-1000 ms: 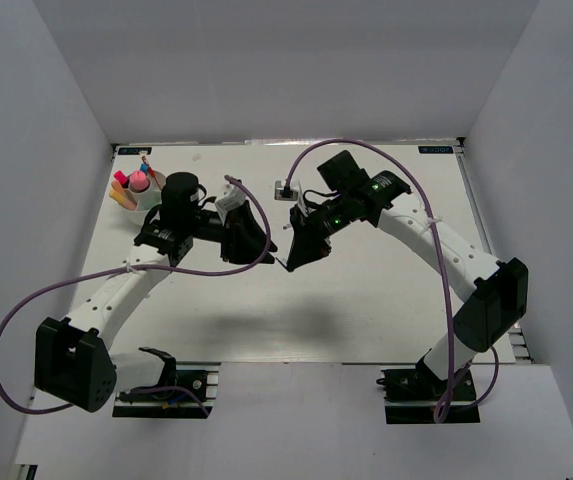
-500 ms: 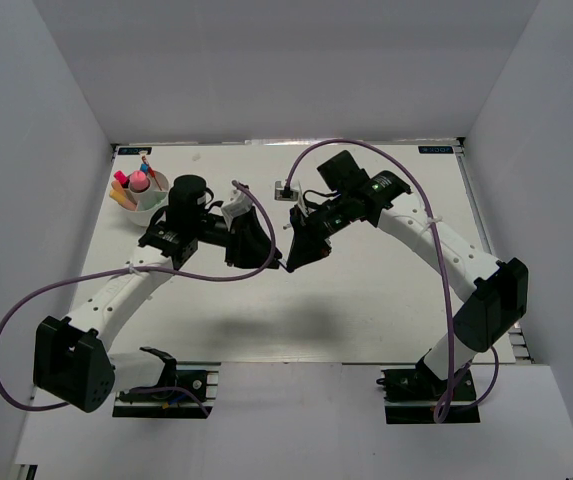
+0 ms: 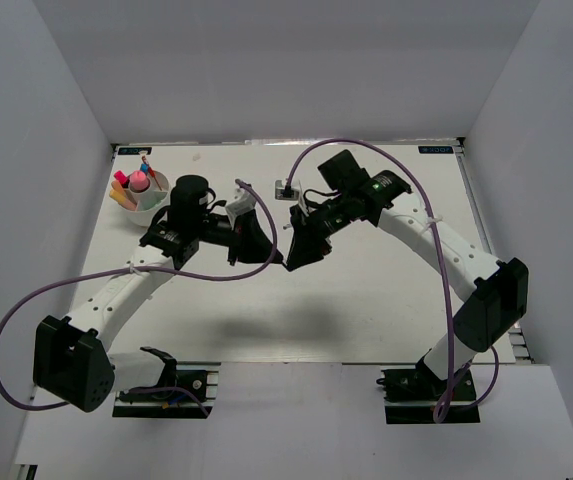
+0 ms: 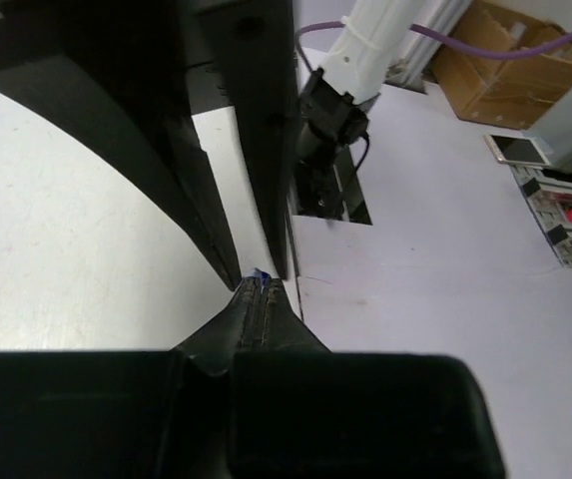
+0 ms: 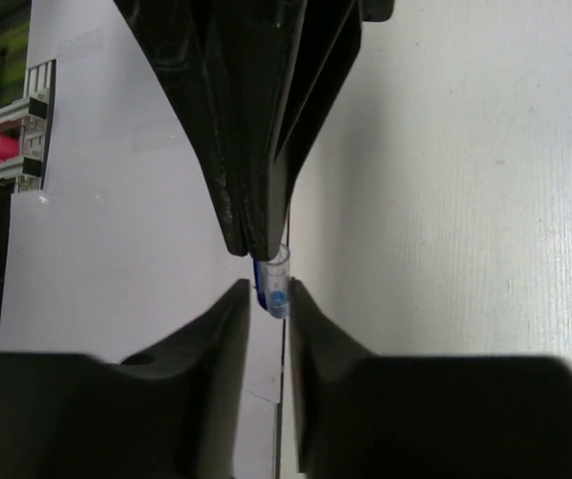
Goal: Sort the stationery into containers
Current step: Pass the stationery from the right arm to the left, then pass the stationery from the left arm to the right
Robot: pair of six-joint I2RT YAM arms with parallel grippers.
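A thin blue pen with a clear cap (image 5: 278, 277) hangs in mid-air over the table's middle. My left gripper (image 4: 259, 285) is shut on it, and only a blue tip (image 4: 260, 272) pokes past the pinched fingers. My right gripper (image 5: 269, 296) faces it tip to tip, open by a narrow gap, with the pen's capped end between its fingers (image 5: 228, 329). From above, both grippers meet at the centre (image 3: 283, 262). The white bowl (image 3: 154, 207) at the far left holds a pink round-topped stick (image 3: 138, 181), an orange marker (image 3: 121, 197) and other stationery.
A small grey-and-white camera mount sits on the right gripper. Purple cables loop over both arms. White walls close in the table on the left, right and back.
My left gripper slid right to meet the right one and shut on the blue pen. The right gripper, shut on the pen before, has loosened.
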